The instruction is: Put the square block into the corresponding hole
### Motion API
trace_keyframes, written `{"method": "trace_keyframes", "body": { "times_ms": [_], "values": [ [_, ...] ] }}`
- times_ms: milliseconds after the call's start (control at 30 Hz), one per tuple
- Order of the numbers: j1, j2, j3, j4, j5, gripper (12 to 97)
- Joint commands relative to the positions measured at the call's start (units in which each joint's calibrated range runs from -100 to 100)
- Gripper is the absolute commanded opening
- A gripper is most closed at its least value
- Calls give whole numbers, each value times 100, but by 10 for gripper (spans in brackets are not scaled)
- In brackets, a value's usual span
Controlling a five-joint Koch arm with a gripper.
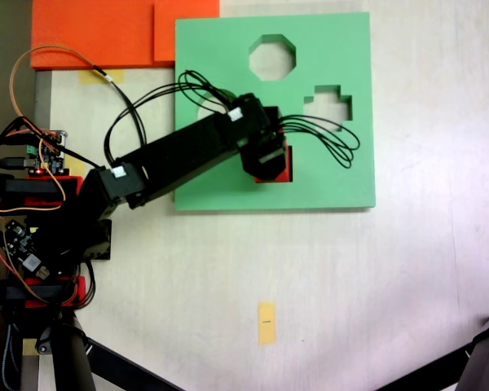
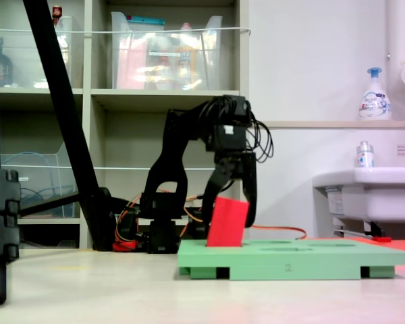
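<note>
On the table (image 1: 350, 277), the green board (image 2: 290, 260) is seen at the 12 o'clock side in a fixed view. The hole (image 1: 290, 174) lies at the board's 6 o'clock region. The gripper (image 2: 233, 202) is spread about the block (image 2: 226, 223), which stands tilted in the hole, not flush. Judgement: the block should be squared to the hole's sides, then pressed level.
</note>
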Motion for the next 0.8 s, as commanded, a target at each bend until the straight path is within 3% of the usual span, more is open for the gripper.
{"method": "trace_keyframes", "body": {
  "times_ms": [0,167,267,433,533,633,767],
  "values": [
    [5,157,92,-225,-20,250],
    [5,632,92,-225,-24,283],
    [10,730,92,-225,-24,509],
    [5,269,92,-225,-34,702],
    [-44,-234,92,-225,-68,725],
    [-63,-695,181,-225,-117,826],
    [-176,-2050,221,-225,-659,833]
  ]
}}
